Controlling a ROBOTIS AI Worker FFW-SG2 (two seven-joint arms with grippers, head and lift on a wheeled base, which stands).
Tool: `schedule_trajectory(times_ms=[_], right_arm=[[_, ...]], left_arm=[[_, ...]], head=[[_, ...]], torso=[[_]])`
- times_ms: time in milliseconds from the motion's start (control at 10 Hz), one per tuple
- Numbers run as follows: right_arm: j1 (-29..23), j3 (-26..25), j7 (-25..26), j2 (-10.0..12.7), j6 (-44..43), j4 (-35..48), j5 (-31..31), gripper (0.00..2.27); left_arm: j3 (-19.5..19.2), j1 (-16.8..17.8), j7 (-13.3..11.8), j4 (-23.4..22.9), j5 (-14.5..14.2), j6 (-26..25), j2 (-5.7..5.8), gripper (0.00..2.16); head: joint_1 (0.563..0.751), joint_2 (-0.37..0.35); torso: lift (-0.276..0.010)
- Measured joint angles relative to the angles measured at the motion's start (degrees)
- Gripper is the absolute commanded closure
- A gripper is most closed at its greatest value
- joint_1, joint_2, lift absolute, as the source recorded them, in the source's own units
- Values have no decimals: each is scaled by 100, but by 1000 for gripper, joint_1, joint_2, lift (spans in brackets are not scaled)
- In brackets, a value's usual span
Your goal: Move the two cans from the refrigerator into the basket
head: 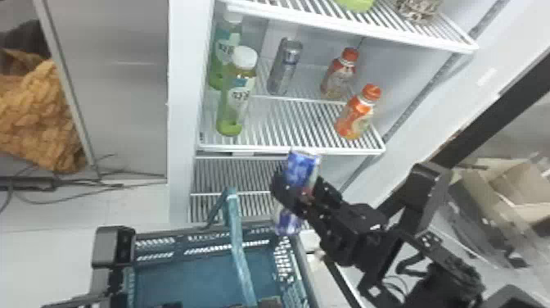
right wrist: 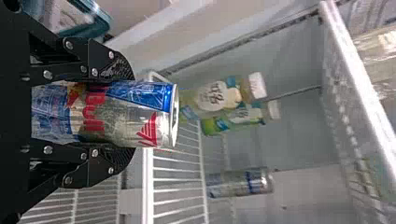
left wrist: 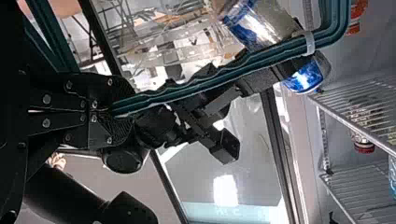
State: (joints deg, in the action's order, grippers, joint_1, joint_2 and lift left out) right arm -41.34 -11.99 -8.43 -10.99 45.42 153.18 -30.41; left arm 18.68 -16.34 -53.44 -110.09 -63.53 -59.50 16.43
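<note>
The refrigerator spans upper middle; the basket fills lower middle, its handle pinched by the left gripper, probably for steadiness. Near center, the right gripper clamps a blue can around its side, leaving both ends free for lowering. A silver can stands upper middle.

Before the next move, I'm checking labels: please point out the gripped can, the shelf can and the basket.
Gripped can [right wrist: 123, 114]: right wrist view, middle of its printed side.
Shelf can [head: 282, 71]: head view, middle of its silver side.
Basket [head: 192, 278]: head view, its bare blue floor.
</note>
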Motion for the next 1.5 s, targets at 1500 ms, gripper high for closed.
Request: schedule_trajectory(times_ms=[1500], right_arm=[[645,-217,-375,-88,3202,115,-81,496]], left_arm=[[16,16,-3,9,14,1,0,1190]], head=[[695,-350]], torso=[[-276]])
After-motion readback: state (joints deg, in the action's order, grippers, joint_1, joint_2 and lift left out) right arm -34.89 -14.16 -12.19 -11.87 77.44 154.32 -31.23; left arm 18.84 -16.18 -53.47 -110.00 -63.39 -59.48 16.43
